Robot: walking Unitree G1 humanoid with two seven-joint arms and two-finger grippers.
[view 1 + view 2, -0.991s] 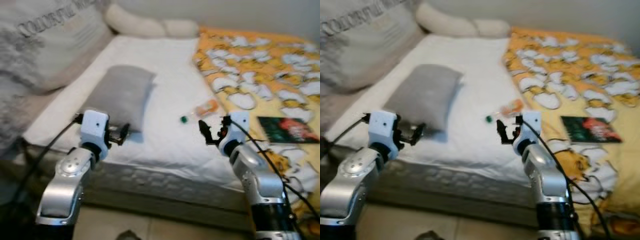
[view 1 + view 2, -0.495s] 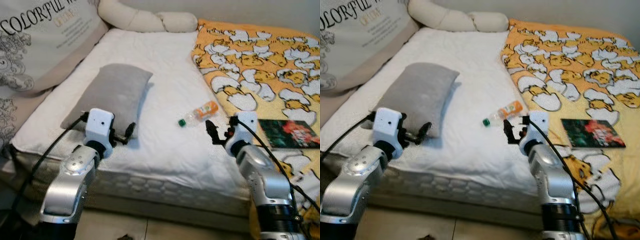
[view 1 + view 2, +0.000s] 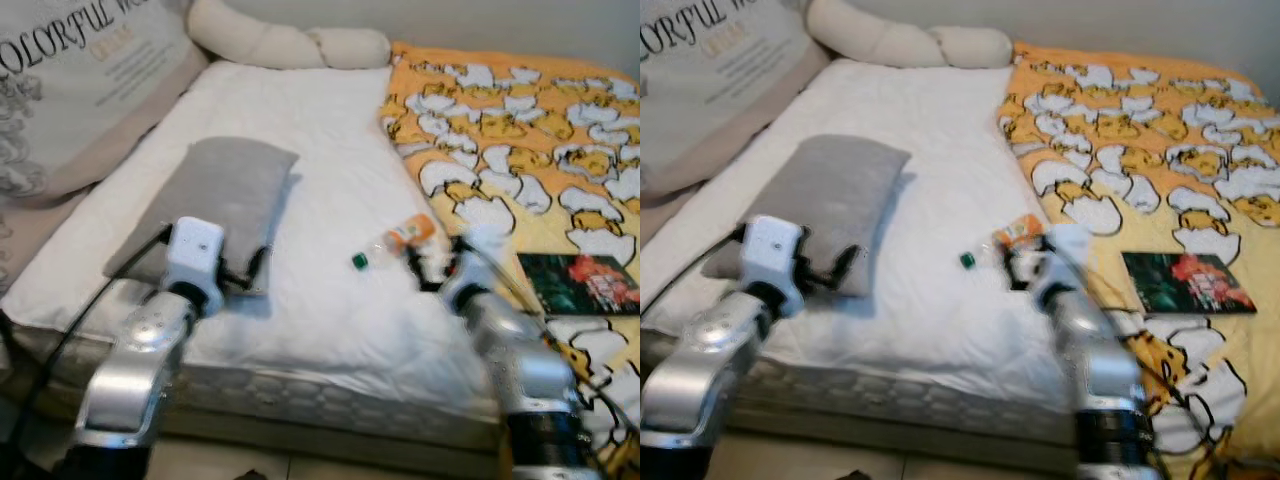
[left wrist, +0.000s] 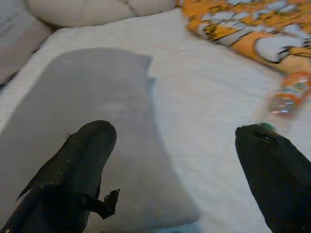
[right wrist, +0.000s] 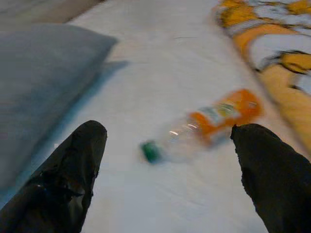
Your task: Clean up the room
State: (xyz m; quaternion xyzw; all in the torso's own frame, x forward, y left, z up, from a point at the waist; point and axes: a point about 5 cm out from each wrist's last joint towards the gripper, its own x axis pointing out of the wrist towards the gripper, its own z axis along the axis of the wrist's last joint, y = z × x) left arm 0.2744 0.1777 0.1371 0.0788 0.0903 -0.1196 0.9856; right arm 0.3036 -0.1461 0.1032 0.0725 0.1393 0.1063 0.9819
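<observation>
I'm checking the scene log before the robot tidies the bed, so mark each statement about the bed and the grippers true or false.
1. The clear plastic bottle with an orange label and green cap lies on its side on the white mattress. True.
2. The right gripper is shut on the bottle. False: its fingers are spread wide, with the bottle lying beyond them.
3. The grey pillow lies on the yellow patterned blanket. False: it lies on the white mattress, on the left side.
4. A dark green book lies on the yellow blanket. True.
5. The left gripper is open. True.
</observation>
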